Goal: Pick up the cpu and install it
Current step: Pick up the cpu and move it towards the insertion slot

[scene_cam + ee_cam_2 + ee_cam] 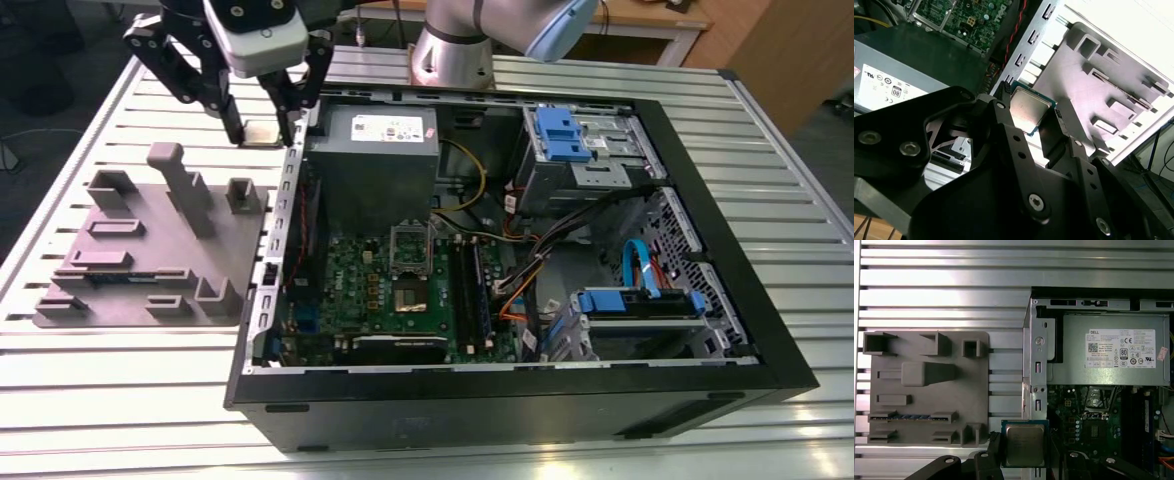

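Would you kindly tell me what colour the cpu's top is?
The cpu top is shiny silver, best in the first wrist view.

case wall and power supply crowd the socket, open above.

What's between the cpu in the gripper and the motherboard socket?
In the exterior view, the computer case's side wall stands between the cpu, held in the gripper outside the case, and the socket.

The pincer grips the cpu, pointing downward.
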Robot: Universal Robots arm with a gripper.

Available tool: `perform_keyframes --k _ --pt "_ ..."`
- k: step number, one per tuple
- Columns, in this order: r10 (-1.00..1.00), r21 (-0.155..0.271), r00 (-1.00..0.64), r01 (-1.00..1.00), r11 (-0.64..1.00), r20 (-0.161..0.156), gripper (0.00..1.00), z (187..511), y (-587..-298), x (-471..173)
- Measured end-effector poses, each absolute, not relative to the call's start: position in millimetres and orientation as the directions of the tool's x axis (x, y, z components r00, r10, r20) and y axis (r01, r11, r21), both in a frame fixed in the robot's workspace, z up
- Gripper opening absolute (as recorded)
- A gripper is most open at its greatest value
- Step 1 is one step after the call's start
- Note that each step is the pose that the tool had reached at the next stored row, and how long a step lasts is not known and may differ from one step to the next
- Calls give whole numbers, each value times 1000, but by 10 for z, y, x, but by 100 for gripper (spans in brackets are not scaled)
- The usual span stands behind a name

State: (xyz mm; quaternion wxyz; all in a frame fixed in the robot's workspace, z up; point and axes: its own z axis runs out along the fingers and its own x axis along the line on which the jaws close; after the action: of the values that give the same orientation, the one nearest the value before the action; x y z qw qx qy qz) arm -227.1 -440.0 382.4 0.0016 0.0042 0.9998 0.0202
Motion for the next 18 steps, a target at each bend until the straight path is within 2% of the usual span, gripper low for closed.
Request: perform_keyframes --k 18 --pt "9 40 -1000 8 999 -3 47 3824 -4400 -2232"
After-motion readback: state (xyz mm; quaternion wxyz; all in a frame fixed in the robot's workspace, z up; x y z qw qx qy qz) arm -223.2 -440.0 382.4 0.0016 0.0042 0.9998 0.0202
